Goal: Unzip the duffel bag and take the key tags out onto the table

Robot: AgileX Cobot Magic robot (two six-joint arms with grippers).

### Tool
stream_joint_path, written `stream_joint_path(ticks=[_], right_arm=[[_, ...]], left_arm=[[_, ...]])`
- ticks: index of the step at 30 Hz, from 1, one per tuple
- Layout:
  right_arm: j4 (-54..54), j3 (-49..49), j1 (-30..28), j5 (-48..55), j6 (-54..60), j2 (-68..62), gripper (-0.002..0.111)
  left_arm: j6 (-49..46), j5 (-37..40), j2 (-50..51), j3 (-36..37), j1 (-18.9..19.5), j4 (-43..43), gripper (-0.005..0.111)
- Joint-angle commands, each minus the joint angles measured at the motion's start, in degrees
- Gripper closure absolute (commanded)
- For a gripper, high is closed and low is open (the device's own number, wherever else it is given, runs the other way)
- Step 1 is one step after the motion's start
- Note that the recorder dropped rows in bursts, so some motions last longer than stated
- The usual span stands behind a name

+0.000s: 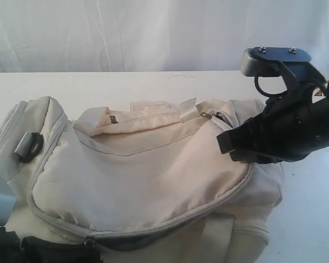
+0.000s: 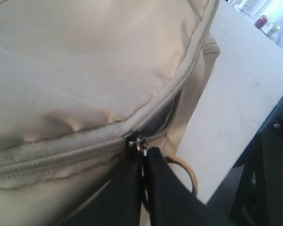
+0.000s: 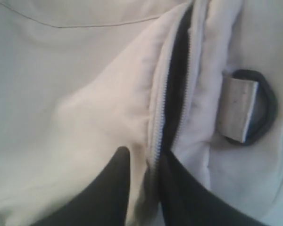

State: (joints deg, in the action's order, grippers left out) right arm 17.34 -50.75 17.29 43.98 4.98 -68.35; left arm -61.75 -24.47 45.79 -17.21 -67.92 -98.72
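Exterior view: duffel bag (image 1: 137,175) partly unzipped, inside unseen

The cream bag (image 1: 137,175) lies on its side and fills most of the exterior frame, from the left edge to right of centre, resting on the white surface (image 1: 98,82). A grey zipper (image 1: 60,222) curves along its lower edge. At bottom centre the zipper is parted and shows dark lining (image 1: 129,242). In the left wrist view the slider (image 2: 136,141) sits mid-frame, with closed teeth to its left and a gap to its right. A black ring (image 1: 28,147) on a grey tab lies at the bag's left end.
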Motion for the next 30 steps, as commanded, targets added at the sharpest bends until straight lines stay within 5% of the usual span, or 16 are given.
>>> stream_joint_path(ticks=[1,7,14,30], right_arm=[[3.3,0.2,-0.2,-0.8,4.4,-0.1,0.067],[3.3,0.2,-0.2,-1.0,4.4,-0.1,0.064],[3.6,0.2,-0.2,-1.3,5.6,-0.1,0.064],[3.7,0.2,-0.2,-2.0,6.3,-0.1,0.064]], left_arm=[[-3.5,-3.7,-0.5,-1.2,-0.2,-1.2,0.107],[-15.8,-9.4,-0.5,-6.0,0.0,-1.2,0.107],[-18.2,-9.4,2.9,-6.9,1.2,-1.2,0.107],[-18.6,26.2,11.5,-6.9,23.4,-1.2,0.107]])
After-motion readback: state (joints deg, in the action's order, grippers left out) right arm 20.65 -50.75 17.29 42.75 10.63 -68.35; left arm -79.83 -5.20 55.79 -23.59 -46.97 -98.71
